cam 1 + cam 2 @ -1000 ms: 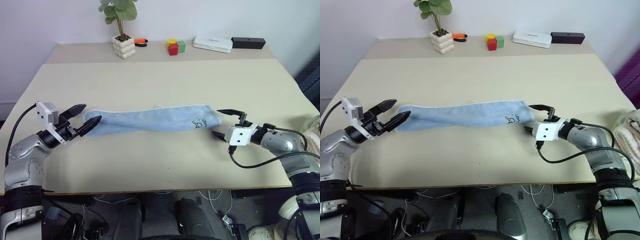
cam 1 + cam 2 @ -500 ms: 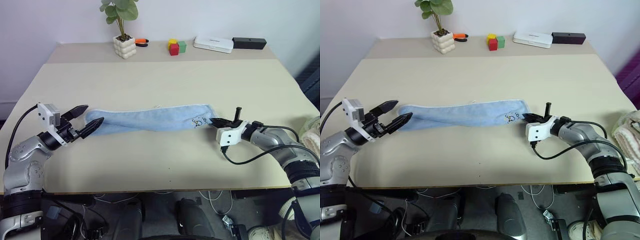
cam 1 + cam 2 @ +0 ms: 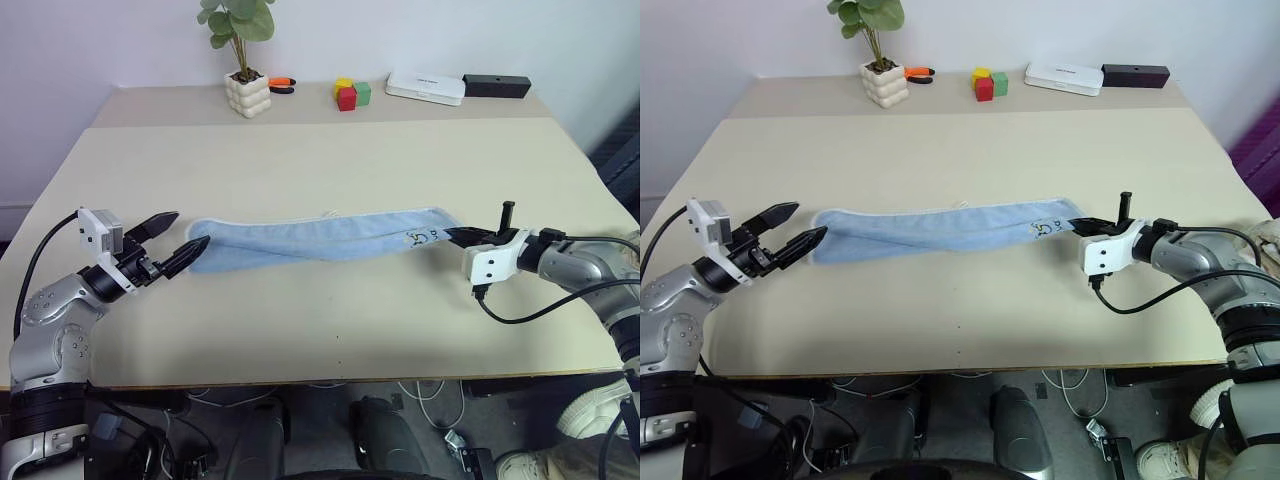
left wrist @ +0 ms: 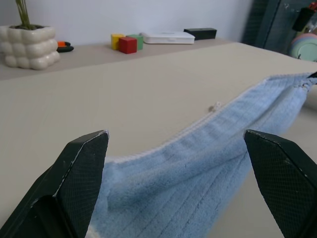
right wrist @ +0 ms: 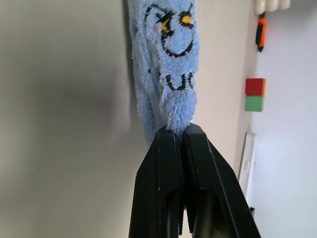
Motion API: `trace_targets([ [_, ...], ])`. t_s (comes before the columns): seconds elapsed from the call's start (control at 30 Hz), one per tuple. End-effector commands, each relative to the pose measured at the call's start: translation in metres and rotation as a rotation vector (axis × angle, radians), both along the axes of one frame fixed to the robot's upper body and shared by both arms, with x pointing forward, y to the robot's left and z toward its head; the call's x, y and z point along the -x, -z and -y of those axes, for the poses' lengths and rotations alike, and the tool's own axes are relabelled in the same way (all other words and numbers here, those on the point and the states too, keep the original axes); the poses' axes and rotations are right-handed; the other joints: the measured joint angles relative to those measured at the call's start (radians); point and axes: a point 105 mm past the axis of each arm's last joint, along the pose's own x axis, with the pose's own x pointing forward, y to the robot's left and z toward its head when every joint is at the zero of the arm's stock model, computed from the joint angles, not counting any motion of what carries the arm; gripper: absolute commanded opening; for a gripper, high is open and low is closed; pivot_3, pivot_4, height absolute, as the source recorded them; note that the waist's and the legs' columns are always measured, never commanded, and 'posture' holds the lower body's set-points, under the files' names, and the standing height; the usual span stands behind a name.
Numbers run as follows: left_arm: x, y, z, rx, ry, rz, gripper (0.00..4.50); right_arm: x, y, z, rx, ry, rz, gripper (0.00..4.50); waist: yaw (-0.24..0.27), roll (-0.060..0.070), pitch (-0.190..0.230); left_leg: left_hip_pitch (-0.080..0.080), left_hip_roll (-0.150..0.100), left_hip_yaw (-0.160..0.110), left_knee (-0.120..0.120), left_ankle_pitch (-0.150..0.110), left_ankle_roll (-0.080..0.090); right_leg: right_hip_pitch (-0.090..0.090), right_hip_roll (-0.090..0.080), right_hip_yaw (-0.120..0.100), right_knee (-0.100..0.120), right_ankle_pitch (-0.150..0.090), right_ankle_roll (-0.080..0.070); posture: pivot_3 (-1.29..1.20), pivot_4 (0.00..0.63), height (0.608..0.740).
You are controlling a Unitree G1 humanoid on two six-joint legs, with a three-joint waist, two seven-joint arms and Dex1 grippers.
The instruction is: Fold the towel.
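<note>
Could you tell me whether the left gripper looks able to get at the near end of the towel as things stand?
Probably yes: the left gripper is open, its fingers above and just short of the towel end, nothing lying between them. The right gripper is shut on the other end.

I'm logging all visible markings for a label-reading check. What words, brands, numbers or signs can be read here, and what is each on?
Towel: a small dark printed cartoon mark with a few letters under it, near the end the right claw pinches; the letters cannot be read for certain.
White box at the back of the table: a faint dark marking, too small to read.
Black box beside it: no readable text.
</note>
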Motion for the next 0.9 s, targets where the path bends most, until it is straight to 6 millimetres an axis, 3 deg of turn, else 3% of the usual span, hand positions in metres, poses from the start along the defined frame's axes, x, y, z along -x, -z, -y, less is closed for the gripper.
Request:
trace_targets([
  [0.03, -0.001, -0.011, 0.001, -0.005, 0.009, 0.048, 4.50, 0.001, -0.016, -0.018, -0.004, -0.066, 0.070, 0.03, 0.000, 0.000, 0.000, 0.000, 0.000, 0.000, 0.000, 0.000, 0.000, 0.000, 0.000, 0.000, 0.000, 0.000, 0.000, 0.00, 0.150, 0.740],
  [0.47, 0.001, -0.011, 0.000, -0.007, 0.000, 0.051, 4.50, 0.002, -0.033, -0.063, 0.052, -0.226, 0.217, 0.03, 0.001, 0.000, 0.000, 0.000, 0.000, 0.000, 0.000, 0.000, 0.000, 0.000, 0.000, 0.000, 0.000, 0.000, 0.000, 0.00, 0.150, 0.740],
  [0.67, 0.003, -0.010, 0.001, -0.003, -0.003, 0.050, 4.50, 0.005, -0.050, -0.097, 0.036, -0.334, 0.296, 0.03, 0.000, 0.000, 0.000, 0.000, 0.000, 0.000, 0.000, 0.000, 0.000, -0.001, 0.000, 0.000, 0.000, 0.000, 0.000, 0.00, 0.150, 0.740],
  [0.9, 0.003, -0.011, 0.002, 0.002, -0.004, 0.053, 4.50, 0.016, -0.039, -0.123, -0.047, -0.390, 0.243, 0.03, 0.005, -0.001, 0.000, 0.000, 0.000, 0.000, 0.000, 0.000, 0.000, 0.000, 0.000, 0.000, 0.000, 0.000, 0.000, 0.00, 0.150, 0.740],
])
